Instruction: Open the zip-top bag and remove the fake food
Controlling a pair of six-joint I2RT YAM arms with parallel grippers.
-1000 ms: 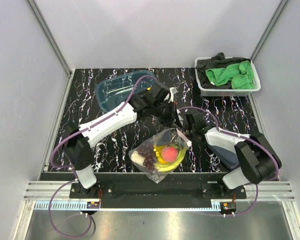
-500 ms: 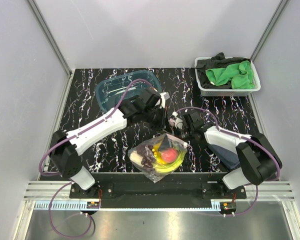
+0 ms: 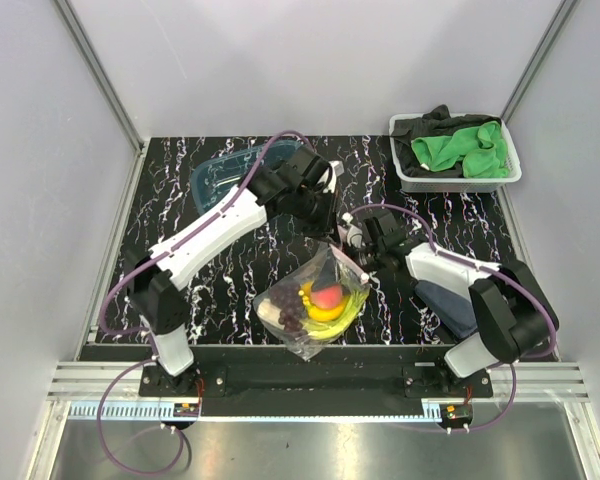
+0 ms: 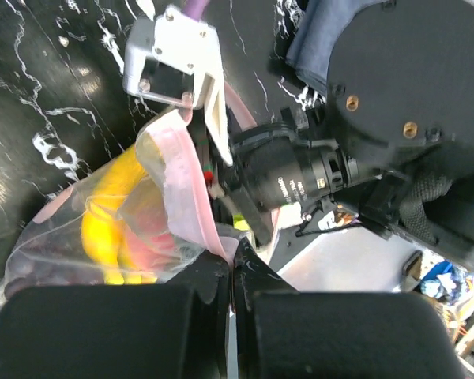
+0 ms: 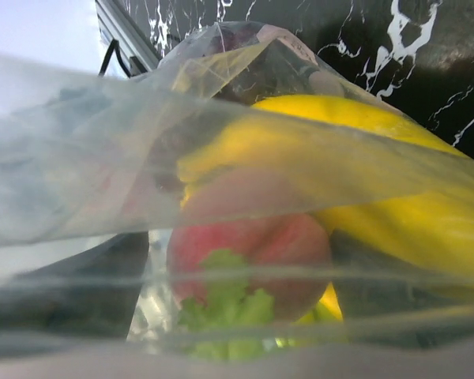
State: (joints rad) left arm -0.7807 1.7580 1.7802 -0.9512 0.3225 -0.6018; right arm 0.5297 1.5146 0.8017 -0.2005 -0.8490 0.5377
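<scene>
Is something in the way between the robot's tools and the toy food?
Yes. The clear bag wraps the toy food all round. The left tool pinches its pink zip strip, and the right tool is at that edge too. Nothing else visible blocks them.

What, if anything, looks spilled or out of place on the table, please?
Nothing is spilled. The fake food sits inside the zip-top bag, whose pink zip edge is tented upward, pinched between the jaws of the left gripper.
</scene>
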